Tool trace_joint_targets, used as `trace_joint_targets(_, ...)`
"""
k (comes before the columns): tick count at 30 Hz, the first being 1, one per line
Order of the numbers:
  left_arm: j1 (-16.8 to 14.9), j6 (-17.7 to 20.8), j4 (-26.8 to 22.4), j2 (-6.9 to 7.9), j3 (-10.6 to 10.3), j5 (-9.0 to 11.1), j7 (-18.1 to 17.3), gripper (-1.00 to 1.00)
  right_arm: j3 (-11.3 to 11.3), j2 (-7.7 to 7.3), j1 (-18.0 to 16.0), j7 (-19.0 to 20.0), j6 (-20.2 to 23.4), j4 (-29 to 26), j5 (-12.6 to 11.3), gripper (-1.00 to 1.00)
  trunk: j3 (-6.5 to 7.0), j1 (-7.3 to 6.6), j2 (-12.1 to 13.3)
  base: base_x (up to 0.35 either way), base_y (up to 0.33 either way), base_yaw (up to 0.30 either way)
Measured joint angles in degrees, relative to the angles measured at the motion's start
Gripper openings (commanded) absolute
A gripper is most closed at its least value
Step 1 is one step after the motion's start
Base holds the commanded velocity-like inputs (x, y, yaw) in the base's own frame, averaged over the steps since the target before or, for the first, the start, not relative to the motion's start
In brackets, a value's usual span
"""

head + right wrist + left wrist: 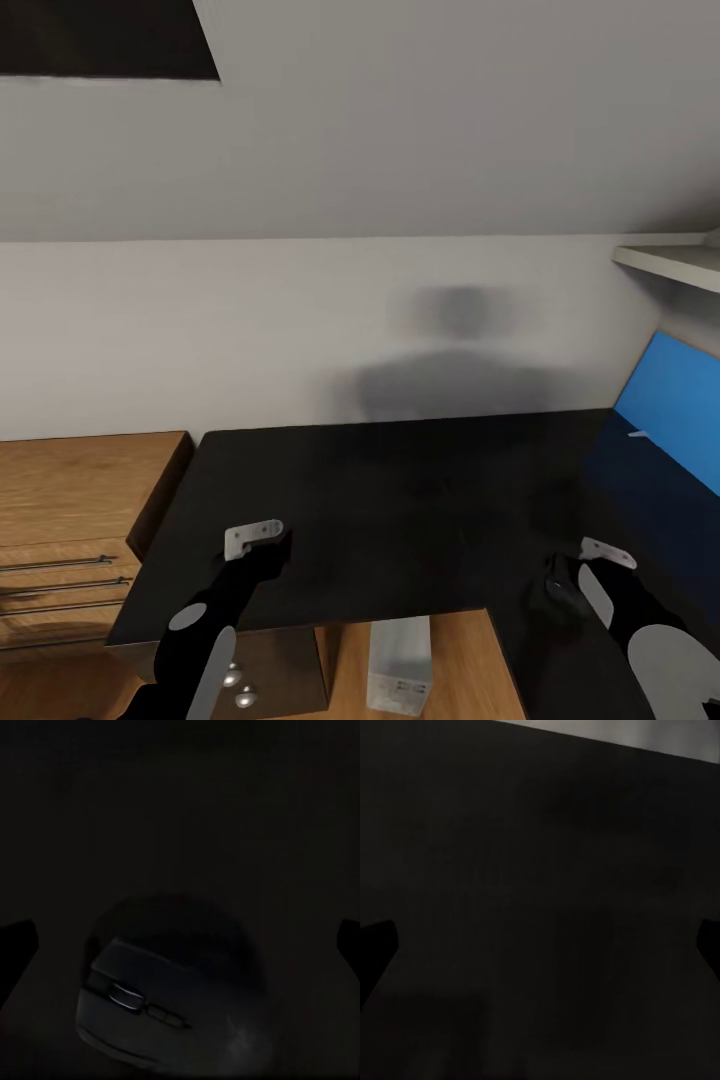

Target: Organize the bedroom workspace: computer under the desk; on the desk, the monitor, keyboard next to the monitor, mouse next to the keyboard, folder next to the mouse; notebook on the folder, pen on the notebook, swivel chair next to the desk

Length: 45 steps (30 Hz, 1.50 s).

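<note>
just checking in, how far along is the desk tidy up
Done: the computer stands on the floor under the desk. In hand: the mouse lies on the desk right before the right gripper. Left: no monitor or keyboard on the visible desk top; the folder is not in view.

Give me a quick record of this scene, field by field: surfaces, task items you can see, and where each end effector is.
desk: black top, against a white wall
dresser: light wood, beside the desk's left end
computer: light grey tower, on the floor under the desk's front edge
large panel: blue, at the desk's right end; support unclear
pen: thin white stick at the foot of the blue panel
mouse: black, close before the right end effector
left end effector: over the desk
right end effector: over the desk's right part
</note>
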Motion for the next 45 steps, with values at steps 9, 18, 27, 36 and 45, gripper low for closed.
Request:
trace_joint_targets(9, 0.00, 0.00, 0.05, 0.00, -0.01, 0.01, 0.00, 1.00, 0.01, -0.13, -0.03, 0.07, 0.69, 0.01, -0.33, 1.00, 0.00, 0.00, 0.00, 0.000, 0.000, 0.000)
trace_joint_targets(18, 0.00, 0.00, 0.08, 0.00, -0.01, 0.00, 0.00, 1.00, 0.01, -0.30, -0.32, 0.24, 2.92, 0.06, -0.42, 1.00, 0.00, 0.00, 0.00, 0.000, 0.000, 0.000)
trace_joint_targets(27, 0.00, 0.00, 0.09, 0.00, -0.01, 0.00, 0.00, 1.00, 0.03, -0.32, -0.35, 1.52, 5.50, 0.01, -1.84, 1.00, 0.00, 0.00, 0.00, 0.000, 0.000, 0.000)
trace_joint_targets(36, 0.00, 0.00, 0.04, 0.00, -0.01, 0.00, 0.00, 1.00, 0.06, -0.34, -0.35, 2.21, 7.58, -0.10, -3.57, 1.00, 0.00, 0.00, 0.00, 0.000, 0.000, 0.000)
trace_joint_targets(45, 0.00, 0.00, 0.06, 0.00, -0.01, 0.00, 0.00, 1.00, 0.06, -0.35, -0.35, 2.29, 7.89, -0.11, -3.77, 1.00, 0.00, 0.00, 0.00, 0.000, 0.000, 0.000)
